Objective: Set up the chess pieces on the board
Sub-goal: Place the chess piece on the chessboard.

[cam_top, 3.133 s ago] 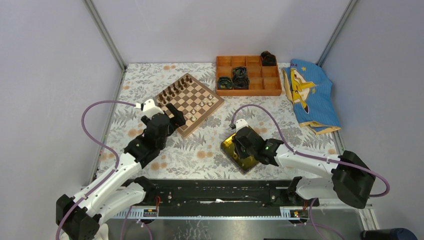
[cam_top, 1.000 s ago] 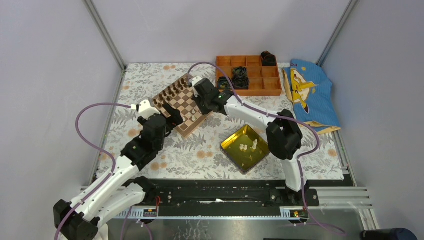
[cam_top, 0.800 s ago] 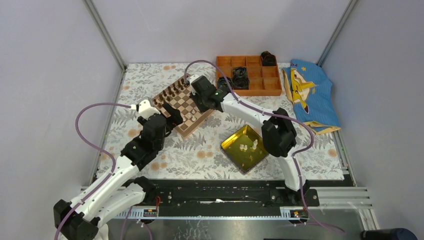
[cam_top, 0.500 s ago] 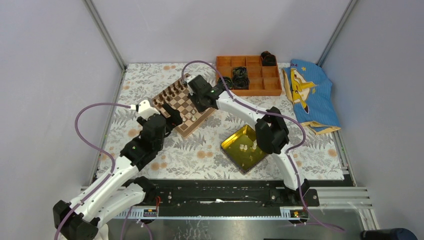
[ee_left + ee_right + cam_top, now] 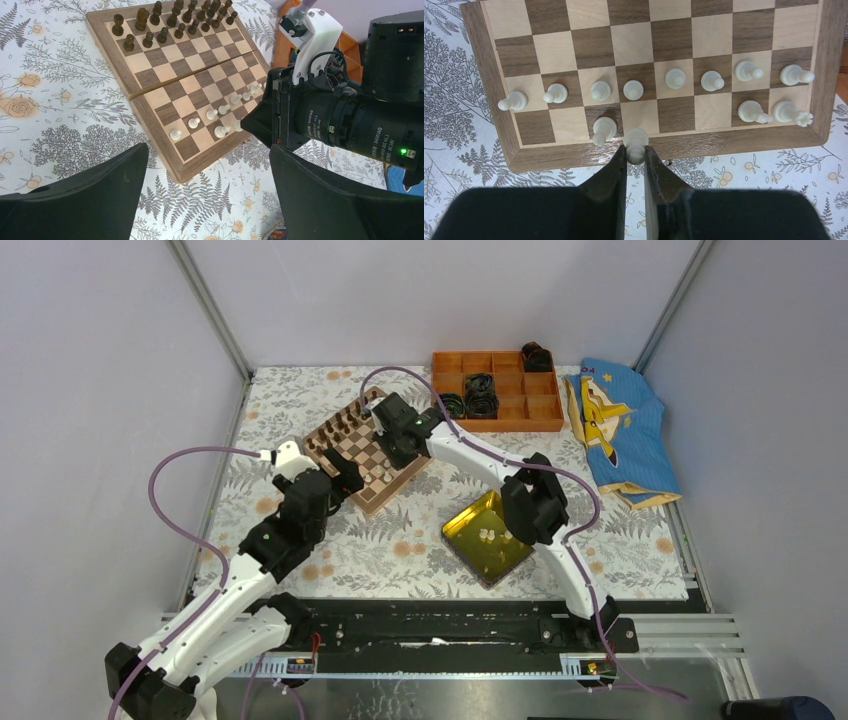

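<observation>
The right gripper is clamped on one cream piece, its fingers pinching the top. It holds the piece at the border-side row of the board, just beside another cream piece; whether it touches the wood cannot be told. The right arm stretches far forward and to the left across the tabletop, its elbow raised above the yellow tray and its wrist bent down over the board.

Eight more chess pieces stand in the next row, and three more in the edge row. A few cream pieces lie in the tray.

The left gripper hangs with its fingers wide apart and nothing between them, above the board's near edge. The left arm leans forward from its base. Dark brown figures fill the far rows.

The right arm's motor housing bears the word "DAMIAO".
</observation>
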`<action>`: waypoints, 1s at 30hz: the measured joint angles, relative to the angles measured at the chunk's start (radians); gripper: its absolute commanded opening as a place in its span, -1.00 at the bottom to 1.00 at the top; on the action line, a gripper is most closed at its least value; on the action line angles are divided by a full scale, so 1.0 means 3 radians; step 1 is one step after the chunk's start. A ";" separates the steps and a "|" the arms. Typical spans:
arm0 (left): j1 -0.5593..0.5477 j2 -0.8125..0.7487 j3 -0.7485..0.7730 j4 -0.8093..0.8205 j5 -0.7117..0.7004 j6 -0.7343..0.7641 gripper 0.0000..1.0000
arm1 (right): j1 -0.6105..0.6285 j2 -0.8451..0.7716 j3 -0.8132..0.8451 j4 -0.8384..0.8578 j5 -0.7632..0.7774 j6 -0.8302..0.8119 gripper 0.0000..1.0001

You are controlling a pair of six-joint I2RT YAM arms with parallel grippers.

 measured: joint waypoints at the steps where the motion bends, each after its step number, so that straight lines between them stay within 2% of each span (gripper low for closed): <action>1: 0.0000 -0.0001 0.0000 -0.0004 -0.0001 0.0000 0.97 | 0.0000 0.0017 0.0013 -0.0008 -0.0006 0.0000 -1.00; 30: 0.0000 0.0000 0.0000 -0.0006 -0.0001 0.0000 0.97 | 0.0000 0.0186 0.0125 -0.0048 -0.0045 0.0000 -0.98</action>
